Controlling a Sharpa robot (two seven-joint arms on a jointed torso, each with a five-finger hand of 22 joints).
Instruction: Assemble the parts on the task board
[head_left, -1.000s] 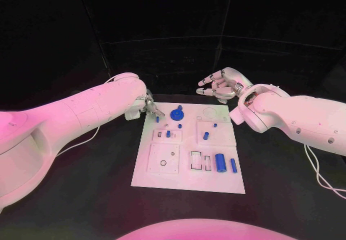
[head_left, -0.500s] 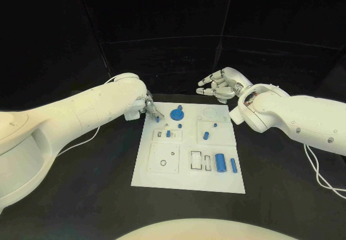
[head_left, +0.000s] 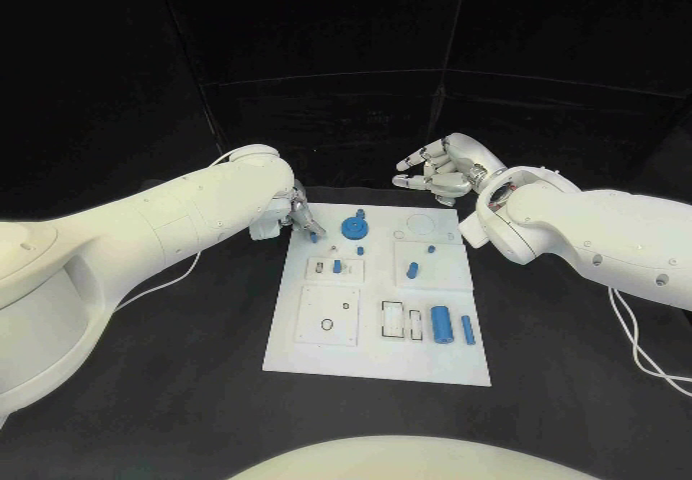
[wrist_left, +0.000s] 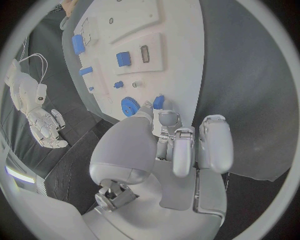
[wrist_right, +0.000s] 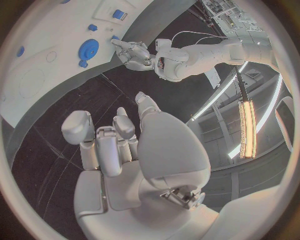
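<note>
From the head view the left hand (head_left: 300, 222) is mostly hidden behind its own arm, so only the fingertips (head_left: 310, 233) show at the board's (head_left: 378, 355) far left corner. A blue peg (wrist_left: 159, 102) sits right at those fingertips; whether it is pinched or merely touched is too small to tell. The board runs off the circle's edge in both wrist views.
</note>
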